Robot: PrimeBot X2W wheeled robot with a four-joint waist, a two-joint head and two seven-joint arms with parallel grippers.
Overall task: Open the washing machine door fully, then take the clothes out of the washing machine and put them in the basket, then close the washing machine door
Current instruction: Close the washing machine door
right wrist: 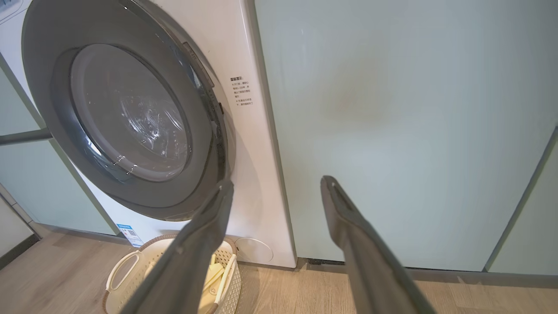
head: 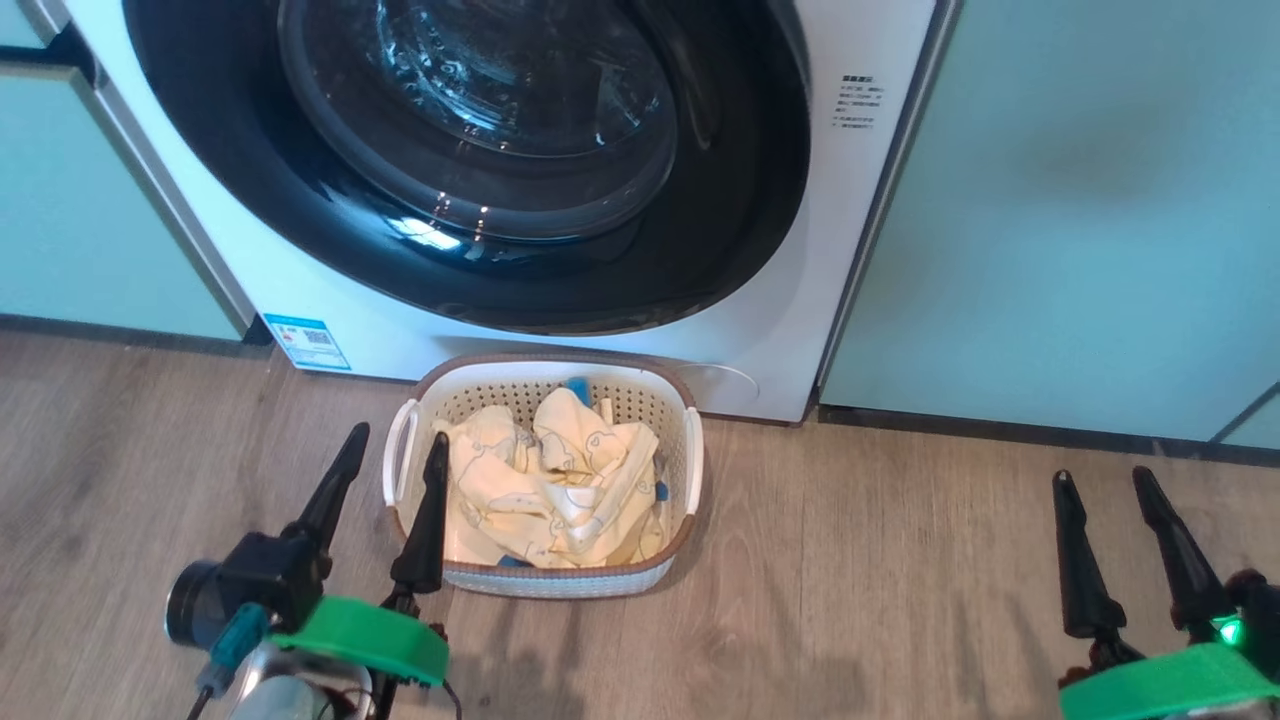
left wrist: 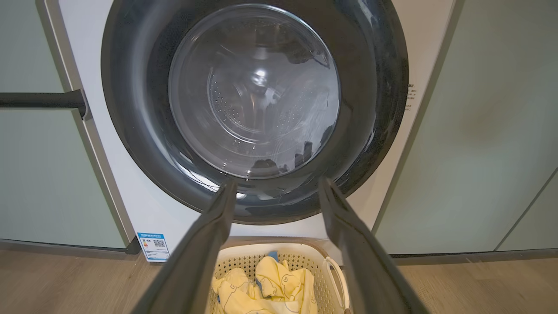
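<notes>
- Clothes (head: 550, 490) lie bunched in the basket (head: 560, 582), at the lower centre of the head view, on the floor just in front of the washing machine (head: 380, 330).
- Across the top of that view, the washing machine door (head: 760, 200) sits against the machine's front. Whether it is latched cannot be told; the right wrist view hints at a slim gap along its edge.
- At the lower left, the left gripper (head: 398, 436) is spread wide and empty, just beside the basket's handle.
- At the lower right, the right gripper (head: 1103, 476) is likewise wide and empty, well apart from the basket.
- Judged step: closing the door, done or nearly done.
- If a gap remains, the next move calls for a firm push on the black rim.
</notes>
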